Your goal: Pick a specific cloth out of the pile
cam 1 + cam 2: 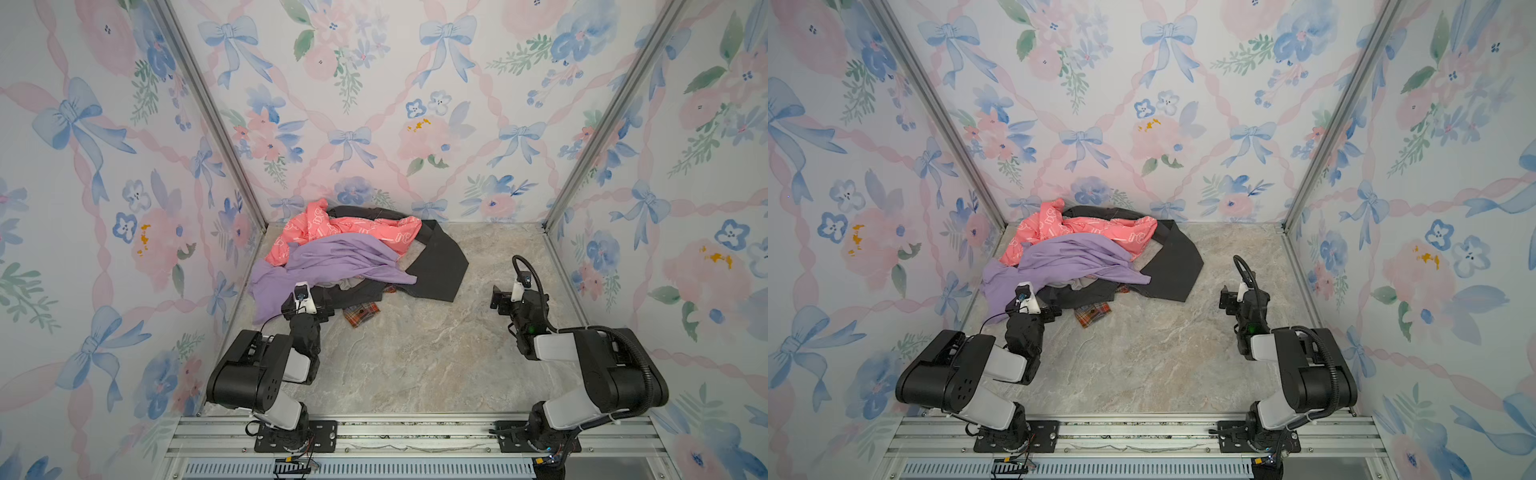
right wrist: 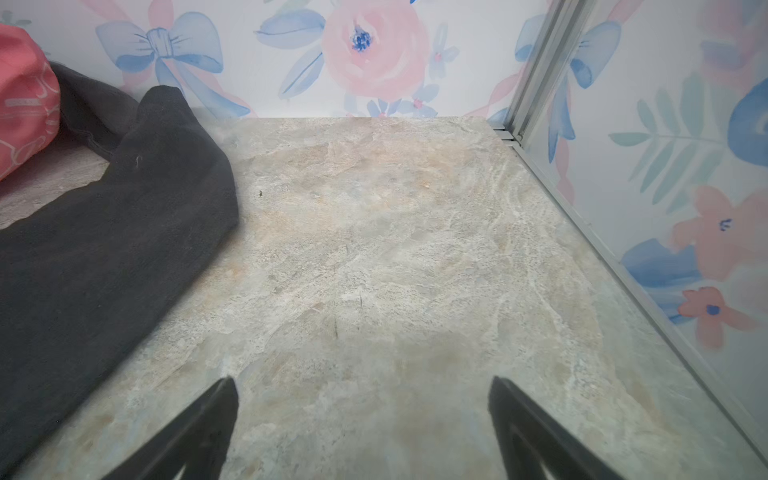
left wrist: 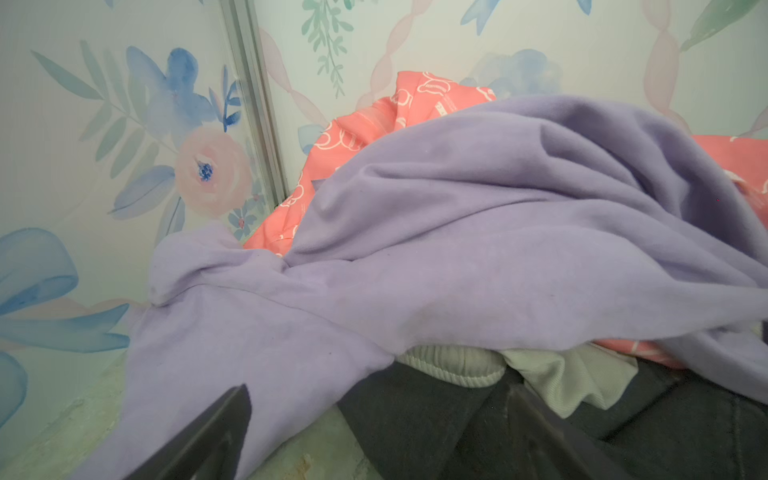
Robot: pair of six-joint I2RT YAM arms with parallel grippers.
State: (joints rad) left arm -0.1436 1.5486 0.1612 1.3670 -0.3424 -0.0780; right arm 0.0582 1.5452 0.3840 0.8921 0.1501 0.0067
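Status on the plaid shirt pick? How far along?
Done: nothing yet. The plaid shirt lies tucked under the pile, only a corner showing at its near edge. In hand: left gripper open and empty, beside that corner; right gripper open over bare table. To do: grip the corner and pull the shirt clear.

We see a stone-patterned worktop point(image 1: 415, 365) in beige and grey, closed in on three sides by walls point(image 1: 374, 104) papered with blue bows, pink flowers and green sprigs. Aluminium posts point(image 1: 216, 124) stand at the two back corners. Aluminium rails point(image 1: 415, 434) and a slotted grille point(image 1: 395, 469) run along the near edge.
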